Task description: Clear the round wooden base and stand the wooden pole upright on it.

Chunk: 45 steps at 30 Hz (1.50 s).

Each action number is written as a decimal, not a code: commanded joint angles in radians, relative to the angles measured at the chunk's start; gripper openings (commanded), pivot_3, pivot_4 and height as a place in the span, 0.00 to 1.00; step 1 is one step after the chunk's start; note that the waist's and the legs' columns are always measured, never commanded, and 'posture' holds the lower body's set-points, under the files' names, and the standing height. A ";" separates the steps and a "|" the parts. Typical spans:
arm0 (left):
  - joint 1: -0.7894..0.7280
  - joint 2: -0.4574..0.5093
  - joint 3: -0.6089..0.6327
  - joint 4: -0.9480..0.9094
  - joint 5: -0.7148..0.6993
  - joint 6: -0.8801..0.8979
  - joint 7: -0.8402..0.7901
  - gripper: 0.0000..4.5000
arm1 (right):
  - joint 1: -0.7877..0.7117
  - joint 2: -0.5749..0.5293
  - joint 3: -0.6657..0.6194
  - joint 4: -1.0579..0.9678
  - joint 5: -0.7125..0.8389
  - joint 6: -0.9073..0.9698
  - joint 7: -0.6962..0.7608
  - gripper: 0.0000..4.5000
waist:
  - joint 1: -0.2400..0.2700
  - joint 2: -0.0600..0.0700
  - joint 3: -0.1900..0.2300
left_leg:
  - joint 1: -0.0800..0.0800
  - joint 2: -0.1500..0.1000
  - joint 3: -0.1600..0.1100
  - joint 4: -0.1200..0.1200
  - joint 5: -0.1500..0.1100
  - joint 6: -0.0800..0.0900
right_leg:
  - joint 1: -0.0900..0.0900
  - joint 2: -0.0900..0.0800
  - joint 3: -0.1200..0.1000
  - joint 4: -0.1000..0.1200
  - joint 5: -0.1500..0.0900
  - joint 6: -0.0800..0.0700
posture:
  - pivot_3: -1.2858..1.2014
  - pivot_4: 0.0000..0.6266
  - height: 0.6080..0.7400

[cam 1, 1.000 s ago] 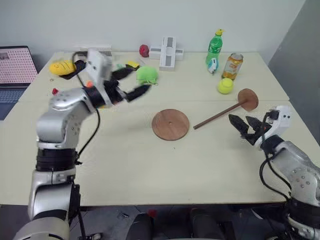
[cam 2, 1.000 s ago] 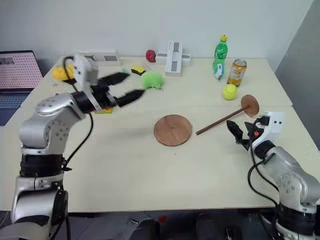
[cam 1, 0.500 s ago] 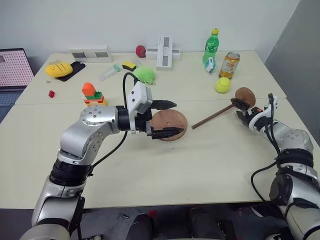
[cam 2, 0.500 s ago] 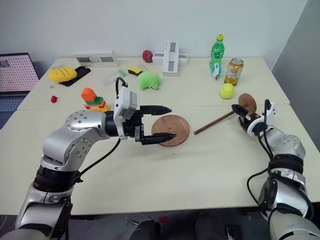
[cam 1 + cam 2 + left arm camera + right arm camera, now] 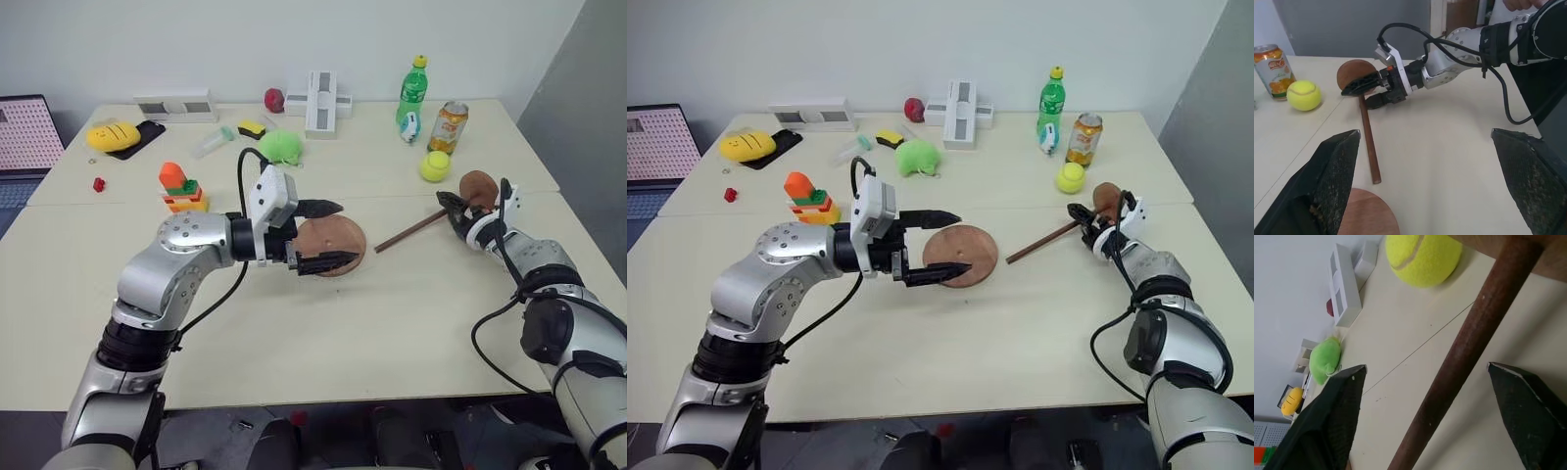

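Left wrist view first: right gripper (image 5: 1367,92) now up at the disc end of the wooden pole (image 5: 1369,142), fingers apart and straddling the rod, not yet clamped; a second ago well short of it near the table edge, jaws wider. Looks like the start of the pick-up, with closing on the rod the likely next need. Left gripper (image 5: 323,236) brought in from over the far-left clutter, now hovering spread wide with 1 finger either side of the round wooden base (image 5: 343,238), which lies flat mid-table with nothing on it, so probably no clearing left. Pole lying on the table (image 5: 392,323), free end just beside the base, disc end toward the right edge. Around: tennis ball (image 5: 434,166) just beside the pole's disc, close enough to get knocked during the lift; orange can (image 5: 451,126) and green bottle (image 5: 412,90) behind it; green plush (image 5: 283,147), block stack (image 5: 180,186) and yellow toy (image 5: 112,135) well apart to the left, no obstacle.
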 commanded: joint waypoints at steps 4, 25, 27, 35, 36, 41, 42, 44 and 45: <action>-0.005 0.003 0.031 -0.038 0.007 -0.020 0.021 1.00 | -0.023 -0.017 -0.037 0.020 -0.020 -0.032 0.002 0.56 | 0.000 0.000 0.000 | 0.000 0.000 0.000 0.000 0.000 0.000 | 0.000 0.000 0.000 0.000 0.000 0.000 | 0.52 0.24 1.00; 0.254 0.056 0.265 -0.190 -0.051 0.048 0.140 1.00 | -0.003 0.129 0.125 -0.951 0.090 0.281 -0.019 0.08 | -0.010 0.003 0.001 | -0.002 0.002 -0.002 -0.001 0.000 0.000 | -0.003 0.000 -0.001 0.001 0.000 0.000 | 0.52 0.24 1.00; 0.362 0.044 0.302 -0.262 -0.044 0.031 0.181 1.00 | 0.019 0.178 0.192 -1.091 0.052 0.255 -0.066 0.08 | -0.013 0.003 0.001 | -0.003 0.002 -0.002 -0.002 0.000 0.000 | -0.006 0.000 0.000 0.002 0.000 0.000 | 0.52 0.24 1.00; 0.716 -0.111 0.343 -0.402 0.018 -0.057 0.378 1.00 | 0.128 0.347 0.433 -1.265 -0.121 0.078 -0.147 0.08 | 0.018 0.003 0.000 | -0.006 0.002 -0.005 0.001 -0.002 0.003 | -0.007 -0.004 -0.002 0.004 0.000 0.000 | 0.52 0.24 1.00; 0.725 -0.119 0.337 -0.405 0.022 -0.062 0.388 1.00 | 0.136 0.352 0.447 -1.256 -0.141 0.055 -0.147 0.08 | 0.026 0.002 0.000 | -0.006 0.002 -0.005 0.001 -0.002 0.003 | -0.007 -0.004 -0.002 0.005 0.000 0.000 | 0.52 0.24 1.00; 0.766 -0.152 0.279 -0.434 0.047 -0.086 0.429 1.00 | 0.150 0.385 0.472 -1.156 -0.194 -0.040 -0.150 0.08 | 0.032 0.002 -0.001 | -0.004 -0.001 -0.003 0.001 -0.002 0.003 | -0.006 -0.004 -0.001 0.004 0.000 0.000 | 0.52 0.24 1.00; 0.767 -0.152 0.275 -0.437 0.050 -0.088 0.432 1.00 | 0.152 0.384 0.477 -1.141 -0.204 -0.054 -0.145 0.08 | 0.030 0.002 -0.001 | -0.004 -0.001 -0.003 0.001 -0.002 0.003 | -0.006 -0.003 -0.001 0.004 0.000 0.000 | 0.52 0.24 1.00; 0.770 -0.147 0.274 -0.440 0.050 -0.092 0.432 1.00 | 0.154 0.385 0.478 -1.128 -0.212 -0.065 -0.141 0.08 | 0.029 0.002 0.000 | -0.004 0.000 -0.003 0.000 -0.002 0.003 | -0.007 -0.002 -0.001 0.004 0.000 0.000 | 0.52 0.24 1.00; 0.769 -0.144 0.274 -0.436 0.052 -0.096 0.431 1.00 | 0.158 0.387 0.477 -1.123 -0.212 -0.065 -0.140 0.08 | 0.028 0.002 0.000 | -0.004 0.000 -0.003 0.000 -0.002 0.003 | -0.007 -0.001 -0.001 0.005 0.000 0.000 | 0.52 0.24 1.00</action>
